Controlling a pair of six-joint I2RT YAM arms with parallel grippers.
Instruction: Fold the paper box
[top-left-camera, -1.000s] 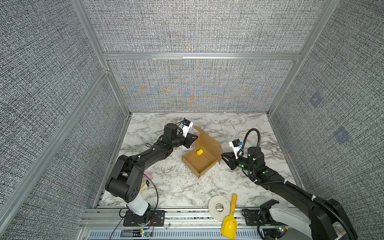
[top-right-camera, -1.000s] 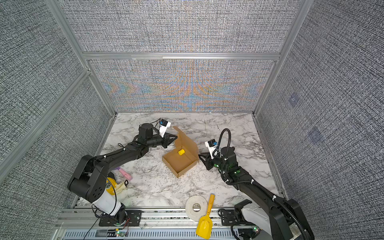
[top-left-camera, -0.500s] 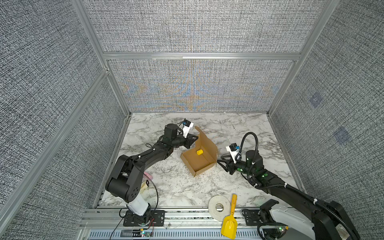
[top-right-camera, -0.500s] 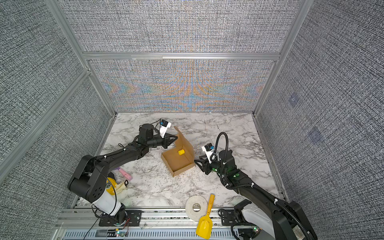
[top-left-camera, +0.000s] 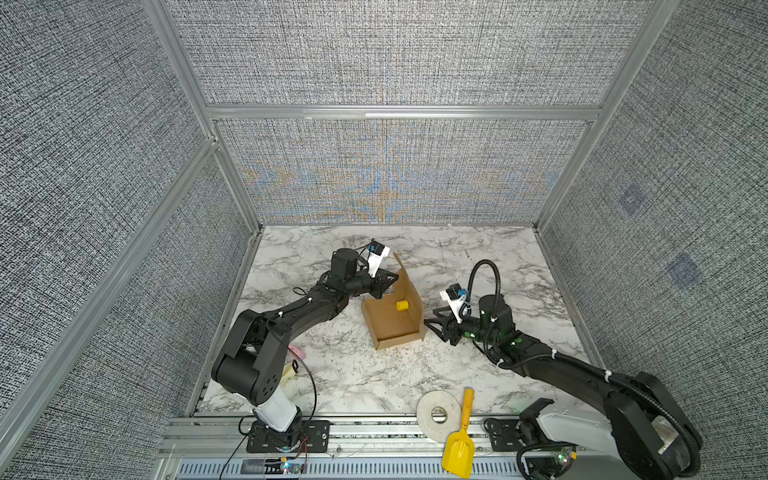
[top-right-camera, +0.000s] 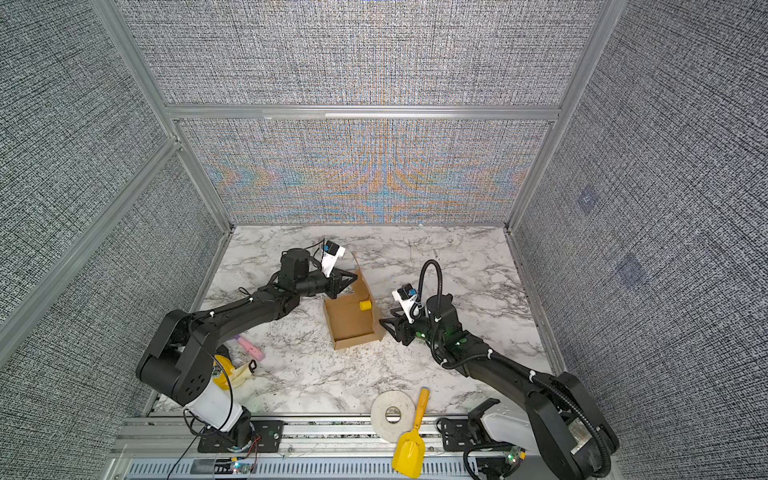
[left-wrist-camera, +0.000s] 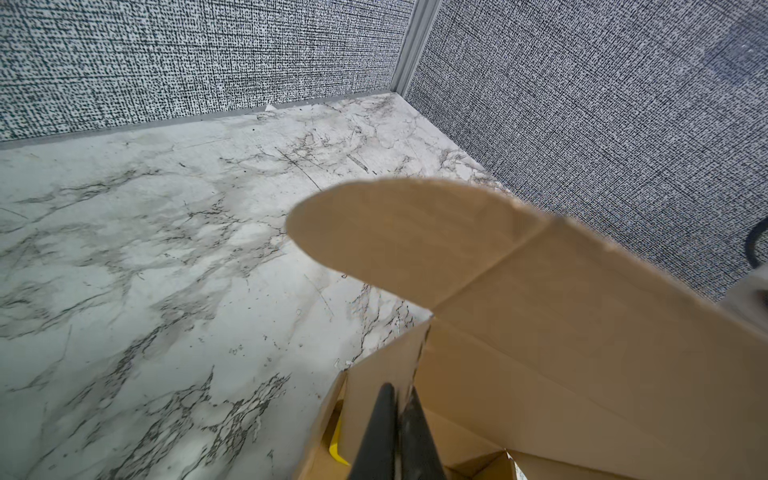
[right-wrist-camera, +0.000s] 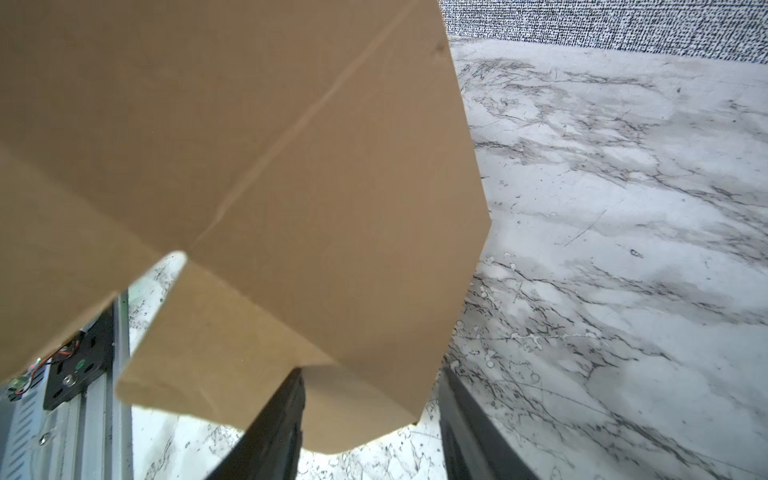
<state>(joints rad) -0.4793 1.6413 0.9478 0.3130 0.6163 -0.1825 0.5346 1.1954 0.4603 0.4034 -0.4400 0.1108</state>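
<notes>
The brown paper box (top-left-camera: 392, 326) (top-right-camera: 349, 322) stands in the middle of the marble floor as an open tray. Its lid (top-left-camera: 409, 286) stands raised on the right side. A small yellow piece (top-left-camera: 402, 306) sits inside. My left gripper (top-left-camera: 383, 286) (left-wrist-camera: 400, 390) is shut on the tray's far wall, near a rounded flap (left-wrist-camera: 395, 237). My right gripper (top-left-camera: 430, 326) (right-wrist-camera: 371, 374) is open at the box's near right corner. Its fingers (right-wrist-camera: 286, 415) stand on either side of a rounded cardboard tab (right-wrist-camera: 353, 407).
A white tape roll (top-left-camera: 438, 413) and a yellow scoop (top-left-camera: 459, 444) lie at the front edge. A pink object (top-right-camera: 251, 348) and a yellow item (top-right-camera: 237, 370) lie by the left arm's base. Grey fabric walls enclose the floor on three sides.
My right gripper has opened and moved left against the box. The lid has swung from leaning outward to standing more upright, and the box has turned slightly. The left gripper kept its hold.
</notes>
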